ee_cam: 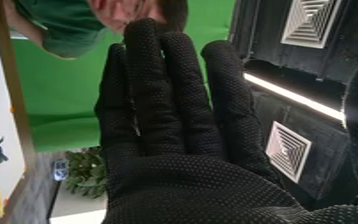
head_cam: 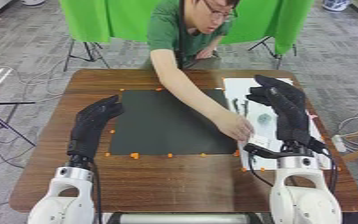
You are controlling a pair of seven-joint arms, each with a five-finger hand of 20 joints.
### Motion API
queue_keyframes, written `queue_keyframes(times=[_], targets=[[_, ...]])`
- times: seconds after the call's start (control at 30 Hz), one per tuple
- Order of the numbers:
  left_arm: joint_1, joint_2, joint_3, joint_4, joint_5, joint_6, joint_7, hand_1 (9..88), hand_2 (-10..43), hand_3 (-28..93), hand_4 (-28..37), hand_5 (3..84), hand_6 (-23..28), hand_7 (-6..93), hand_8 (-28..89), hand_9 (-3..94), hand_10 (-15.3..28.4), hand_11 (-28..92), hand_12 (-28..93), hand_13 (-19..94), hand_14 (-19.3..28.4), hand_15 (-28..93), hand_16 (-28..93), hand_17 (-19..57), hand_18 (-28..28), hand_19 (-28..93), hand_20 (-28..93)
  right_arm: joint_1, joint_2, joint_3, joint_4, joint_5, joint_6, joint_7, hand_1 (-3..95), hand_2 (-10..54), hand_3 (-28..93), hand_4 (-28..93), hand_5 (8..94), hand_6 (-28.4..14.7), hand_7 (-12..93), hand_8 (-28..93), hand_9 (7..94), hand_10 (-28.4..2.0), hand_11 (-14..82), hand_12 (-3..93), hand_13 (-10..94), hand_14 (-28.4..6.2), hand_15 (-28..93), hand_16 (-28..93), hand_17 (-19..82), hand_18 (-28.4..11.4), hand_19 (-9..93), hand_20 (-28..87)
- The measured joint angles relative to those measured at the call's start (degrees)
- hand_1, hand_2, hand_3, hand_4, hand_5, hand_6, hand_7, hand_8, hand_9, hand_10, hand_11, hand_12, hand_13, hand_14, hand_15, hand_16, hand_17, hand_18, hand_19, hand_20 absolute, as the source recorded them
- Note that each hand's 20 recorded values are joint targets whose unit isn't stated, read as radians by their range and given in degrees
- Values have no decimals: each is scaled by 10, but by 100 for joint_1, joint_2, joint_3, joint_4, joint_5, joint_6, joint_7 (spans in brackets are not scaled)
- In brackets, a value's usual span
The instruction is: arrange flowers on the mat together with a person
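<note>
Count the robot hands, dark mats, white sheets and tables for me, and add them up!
Robot hands, left hand and right hand: 2
Dark mat: 1
White sheet: 1
Brown table: 1
Total: 5

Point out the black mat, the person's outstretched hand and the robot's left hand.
Black mat point(head_cam: 156, 127): head view, bare surface left of the middle.
Person's outstretched hand point(head_cam: 234, 126): head view, back of the hand.
Left hand point(head_cam: 93, 118): head view, gloved back of the hand.
</note>
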Motion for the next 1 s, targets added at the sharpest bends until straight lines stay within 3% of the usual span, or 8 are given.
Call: queue_keyframes(times=[0.13, 0.3, 0.43, 0.53, 1.0], targets=[[0, 0, 0, 0, 0, 0, 0, 306, -50, 627, -181, 478, 57, 155, -53, 463, 136, 209, 143, 361, 189, 251, 21, 15, 159, 169, 177, 5, -2, 5, 3, 6, -36, -2, 185, -94, 718, -185, 559, -12, 172, -88, 616, -153, 152, 207, 569, -139, 213, 261, 248, -154, 397, 411], [0, -6, -4, 1, 0, -7, -2, 306, -50, 627, -181, 477, 56, 156, -53, 463, 136, 208, 143, 361, 189, 251, 22, 13, 160, 170, 178, 33, -17, 14, 71, 112, -155, -1, 188, -72, 732, -176, 559, -9, 174, -90, 611, -152, 144, 206, 548, -139, 192, 271, 236, -147, 281, 371], [-3, -8, -4, 3, 0, -12, -6, 307, -49, 625, -181, 478, 57, 156, -54, 463, 136, 208, 143, 361, 190, 252, 22, 10, 163, 175, 181, 69, -78, 102, 213, 815, -627, 37, 190, -65, 737, -173, 558, -7, 174, -91, 607, -151, 139, 207, 539, -138, 179, 278, 232, -145, 240, 362], [-3, -9, -4, 5, 0, -16, -8, 307, -49, 626, -180, 478, 57, 157, -54, 463, 136, 209, 143, 361, 190, 252, 22, 7, 165, 180, 182, 112, -116, 117, 373, 1252, -864, 80, 191, -63, 740, -172, 558, -5, 175, -91, 605, -151, 136, 207, 534, -138, 173, 281, 229, -147, 229, 362], [-8, -26, -2, 12, -5, -23, -8, 307, -49, 626, -182, 478, 56, 157, -55, 463, 135, 210, 143, 361, 189, 253, 22, 4, 167, 185, 182, 155, -154, 69, 661, 907, -786, 294, 201, -81, 753, -169, 556, -2, 180, -94, 603, -150, 136, 207, 535, -138, 164, 294, 228, -148, 220, 369]])
